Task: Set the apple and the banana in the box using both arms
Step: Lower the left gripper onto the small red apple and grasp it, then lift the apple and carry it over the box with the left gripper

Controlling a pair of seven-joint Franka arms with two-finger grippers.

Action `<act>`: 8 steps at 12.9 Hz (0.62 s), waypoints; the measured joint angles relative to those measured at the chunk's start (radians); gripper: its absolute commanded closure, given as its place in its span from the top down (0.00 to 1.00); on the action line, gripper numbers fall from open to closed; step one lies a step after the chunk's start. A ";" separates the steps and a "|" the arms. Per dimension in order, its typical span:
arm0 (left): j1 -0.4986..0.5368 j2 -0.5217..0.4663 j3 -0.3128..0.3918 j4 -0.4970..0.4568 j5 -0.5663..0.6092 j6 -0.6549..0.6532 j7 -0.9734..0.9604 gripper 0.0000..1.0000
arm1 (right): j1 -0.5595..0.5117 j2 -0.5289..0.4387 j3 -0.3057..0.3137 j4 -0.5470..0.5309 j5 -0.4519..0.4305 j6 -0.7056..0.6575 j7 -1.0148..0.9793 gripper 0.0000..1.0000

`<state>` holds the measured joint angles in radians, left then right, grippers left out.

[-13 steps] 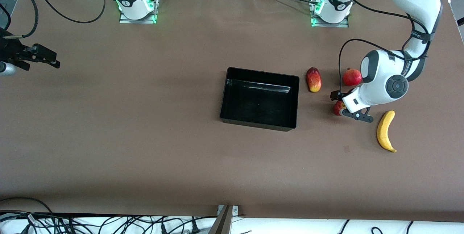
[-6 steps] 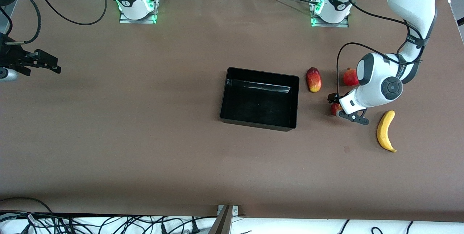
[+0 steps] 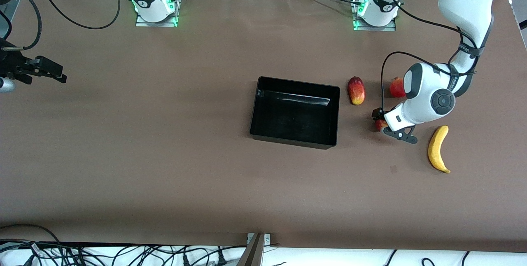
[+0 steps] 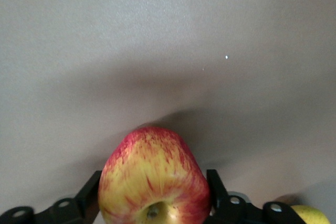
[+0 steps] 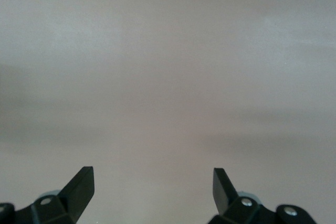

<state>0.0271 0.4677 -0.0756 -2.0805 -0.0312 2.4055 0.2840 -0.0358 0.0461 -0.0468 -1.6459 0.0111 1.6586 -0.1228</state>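
Observation:
The apple (image 3: pixel 378 125), red with yellow streaks, sits on the table between the box (image 3: pixel 296 83) and the banana (image 3: pixel 437 148). My left gripper (image 3: pixel 385 126) is down over it. In the left wrist view the apple (image 4: pixel 152 182) fills the gap and both fingers (image 4: pixel 90 198) are beside it, not yet gripping. The yellow banana lies on the table toward the left arm's end, nearer the front camera than the apple. The black box is empty. My right gripper (image 3: pixel 57 72) hangs open over bare table at the right arm's end, nothing between its fingers (image 5: pixel 81 187).
A red-yellow mango (image 3: pixel 356 90) lies beside the box's end wall. A red pomegranate (image 3: pixel 396 87) sits farther from the front camera than the apple, partly hidden by the left arm. Cables run along the table's front edge (image 3: pixel 123 253).
My left gripper has lowered slightly over the apple and its fingers have just begun to close. The right gripper has moved only a little.

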 measured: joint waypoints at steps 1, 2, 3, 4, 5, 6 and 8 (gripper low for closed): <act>0.000 0.000 0.000 0.007 0.000 0.000 0.000 0.00 | 0.000 0.000 0.000 0.000 0.000 -0.002 0.001 1.00; 0.000 0.000 0.000 0.017 0.000 -0.004 0.000 0.00 | 0.000 0.000 0.000 0.000 0.000 -0.003 0.001 1.00; 0.000 0.001 0.000 0.029 0.000 -0.022 0.000 0.00 | 0.000 0.000 0.000 0.000 0.000 -0.004 0.001 1.00; 0.000 0.001 0.000 0.052 0.000 -0.060 0.001 0.00 | 0.000 0.000 0.000 0.000 0.000 -0.004 0.002 1.00; 0.000 0.000 0.000 0.089 0.000 -0.118 0.006 0.00 | 0.000 0.000 0.000 0.000 0.000 -0.004 0.002 1.00; -0.001 -0.001 -0.002 0.140 0.000 -0.197 0.017 0.00 | 0.000 0.000 0.000 0.000 0.000 -0.004 0.002 1.00; -0.003 -0.004 -0.018 0.263 -0.018 -0.366 0.024 0.00 | 0.000 0.000 0.000 0.000 0.001 -0.005 0.002 1.00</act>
<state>0.0242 0.4637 -0.0935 -1.8175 -0.0494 2.0395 0.3085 -0.0358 0.0465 -0.0466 -1.6459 0.0123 1.6537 -0.1206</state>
